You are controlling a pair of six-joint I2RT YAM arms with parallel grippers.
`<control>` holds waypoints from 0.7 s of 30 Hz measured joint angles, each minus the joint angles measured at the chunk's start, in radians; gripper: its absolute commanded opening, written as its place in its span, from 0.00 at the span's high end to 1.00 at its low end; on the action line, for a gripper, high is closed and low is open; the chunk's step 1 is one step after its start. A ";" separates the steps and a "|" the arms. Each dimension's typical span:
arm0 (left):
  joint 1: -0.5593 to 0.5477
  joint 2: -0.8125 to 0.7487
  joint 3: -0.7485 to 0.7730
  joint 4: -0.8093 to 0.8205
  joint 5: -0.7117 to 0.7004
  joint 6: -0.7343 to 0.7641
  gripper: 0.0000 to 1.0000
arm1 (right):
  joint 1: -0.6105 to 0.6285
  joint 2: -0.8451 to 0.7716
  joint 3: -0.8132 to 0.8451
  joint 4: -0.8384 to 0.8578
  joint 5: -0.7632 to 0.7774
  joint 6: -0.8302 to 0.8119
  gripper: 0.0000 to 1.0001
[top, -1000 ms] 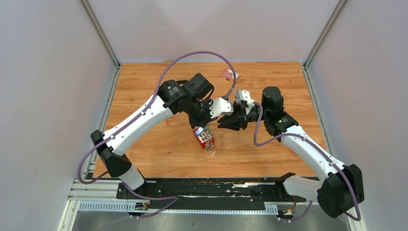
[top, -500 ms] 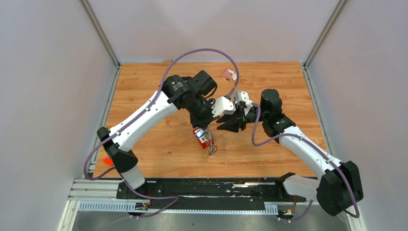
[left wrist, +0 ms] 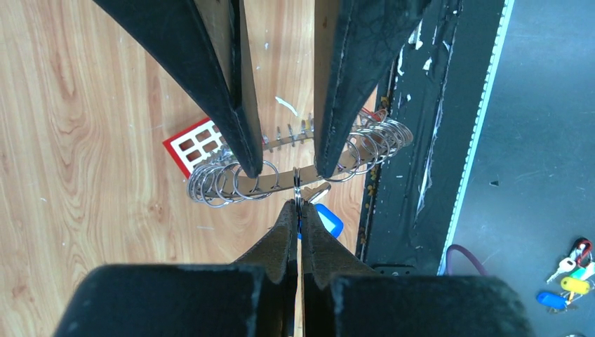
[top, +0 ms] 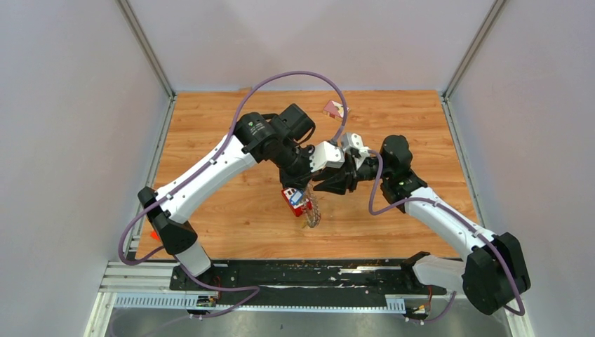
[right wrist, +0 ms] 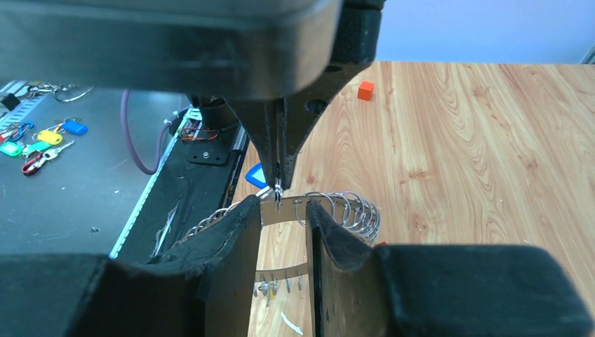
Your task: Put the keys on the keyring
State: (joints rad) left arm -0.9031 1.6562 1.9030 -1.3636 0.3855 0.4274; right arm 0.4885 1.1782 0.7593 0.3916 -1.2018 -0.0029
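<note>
Wooden table [top: 210, 217], left gripper [left wrist: 297, 202] jaws pinching blue-tagged key [left wrist: 327, 219], right gripper [right wrist: 281, 210] jaws part open at keyring [left wrist: 295, 175].

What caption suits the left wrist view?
Left end effector pinches a small ring against the keyring near the right end effector.

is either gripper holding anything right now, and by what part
Yes. The right gripper is part open at the keyring's flat band. The left gripper is shut on a small split ring carrying a blue-tagged key.

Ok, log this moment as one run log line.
left claw: shut on key ring loop | right claw: part open at keyring band | blue-tagged key: hanging, not threaded
</note>
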 measured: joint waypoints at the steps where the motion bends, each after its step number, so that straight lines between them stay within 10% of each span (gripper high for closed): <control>1: 0.000 -0.002 -0.002 0.004 0.002 0.000 1.00 | 0.003 0.001 -0.002 0.013 0.000 0.010 0.70; 21: 0.000 -0.014 -0.031 0.028 0.008 -0.007 1.00 | 0.033 0.033 -0.007 0.085 0.002 0.076 0.79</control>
State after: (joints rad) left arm -0.9028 1.6421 1.8725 -1.3354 0.3939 0.4206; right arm 0.5217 1.2110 0.7521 0.4770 -1.2003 0.0727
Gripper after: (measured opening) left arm 0.009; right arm 0.187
